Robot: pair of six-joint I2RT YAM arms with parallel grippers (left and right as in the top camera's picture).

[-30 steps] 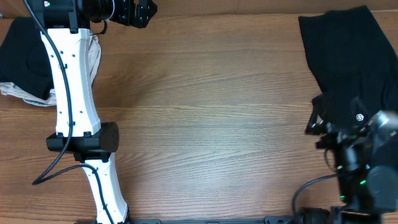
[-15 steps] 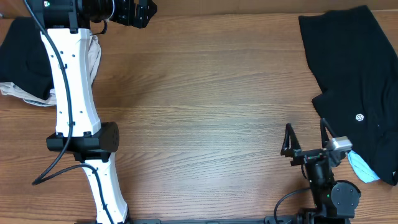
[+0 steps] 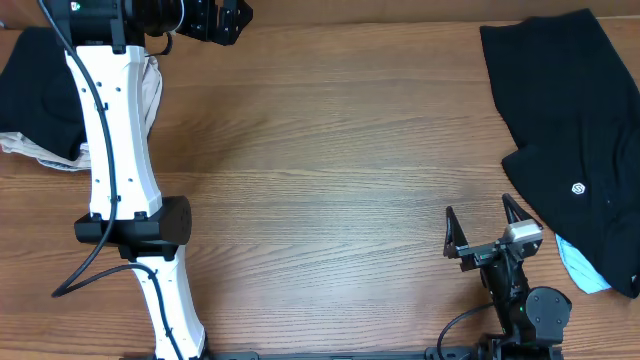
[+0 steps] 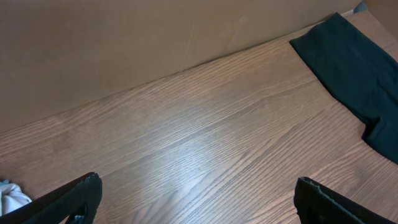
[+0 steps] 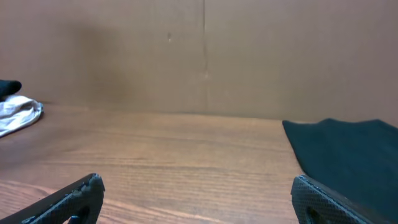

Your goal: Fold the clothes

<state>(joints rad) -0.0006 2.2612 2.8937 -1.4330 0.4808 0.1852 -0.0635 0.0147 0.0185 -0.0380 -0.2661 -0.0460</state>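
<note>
From overhead I am counting two grippers, two patches of black clothing, one pale cloth and one small blue item on the wooden table (image 3: pixel 330 150). I am holding my left gripper (image 3: pixel 232 20) up at the far edge and my right gripper (image 3: pixel 478 222) near the front edge, both with jaws spread wide and nothing between them. The black garment on the right (image 3: pixel 560 110) is lying flat beside my right gripper, apart from it, showing one small white logo (image 3: pixel 578 188); its right side is running out of frame. A light blue scrap (image 3: pixel 582 272) is peeking from under its lower edge, too little of it showing to name. The black garment on the left (image 3: pixel 35 90) is sitting at the far left corner with the pale cloth (image 3: pixel 28 148) bunched against it, my left arm covering part of both; I cannot tell whether that black patch is one piece or several. Through my left wrist camera I am seeing two fingertips (image 4: pixel 78 198) low in the frame, bare wood between them, and the right garment cut off at the upper right. Through my right wrist camera I am seeing the same two-fingertip framing, that garment lying on the right and the pale cloth far off to the left.
</note>
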